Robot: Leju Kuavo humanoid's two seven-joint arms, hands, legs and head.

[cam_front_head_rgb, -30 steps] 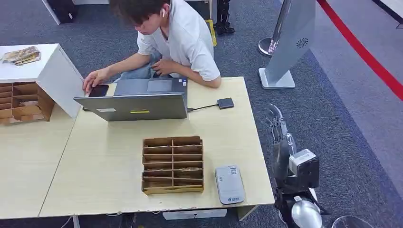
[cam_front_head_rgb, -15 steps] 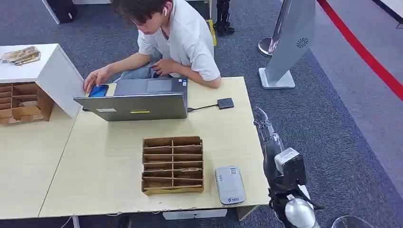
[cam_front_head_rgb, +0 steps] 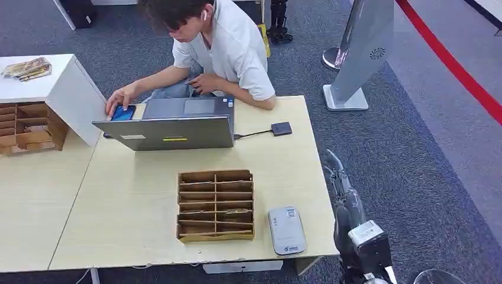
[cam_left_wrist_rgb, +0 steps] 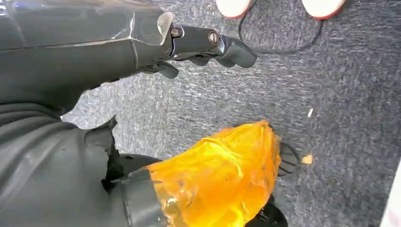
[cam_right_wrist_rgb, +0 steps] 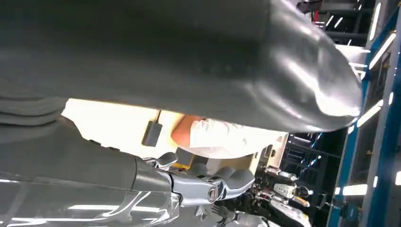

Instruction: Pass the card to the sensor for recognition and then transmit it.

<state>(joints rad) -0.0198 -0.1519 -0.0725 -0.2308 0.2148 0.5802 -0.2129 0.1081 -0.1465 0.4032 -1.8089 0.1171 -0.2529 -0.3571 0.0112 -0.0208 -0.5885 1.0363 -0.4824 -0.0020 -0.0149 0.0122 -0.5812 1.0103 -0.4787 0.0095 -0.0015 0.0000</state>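
Observation:
A brown cardboard organizer [cam_front_head_rgb: 216, 204] with slotted rows stands near the table's front edge; I cannot make out single cards in it. The flat grey-white sensor [cam_front_head_rgb: 286, 229] lies just to its right. My right hand [cam_front_head_rgb: 343, 189] hangs off the table's right edge, beside the sensor, fingers stretched out and apart with nothing in them. In the right wrist view the same hand [cam_right_wrist_rgb: 208, 187] is bare, with the table beyond it. My left hand [cam_left_wrist_rgb: 203, 45] hangs over the grey carpet, fingers loosely extended and holding nothing.
A person [cam_front_head_rgb: 219, 47] sits at the far side of the table behind an open laptop [cam_front_head_rgb: 169, 127], one hand on a phone [cam_front_head_rgb: 122, 112]. A small black adapter [cam_front_head_rgb: 281, 128] on a cable lies right of the laptop. Another cardboard organizer [cam_front_head_rgb: 26, 127] stands far left.
My right hand has dropped lower beside the table's right edge and drawn back toward my body. The person's phone screen has lit up blue.

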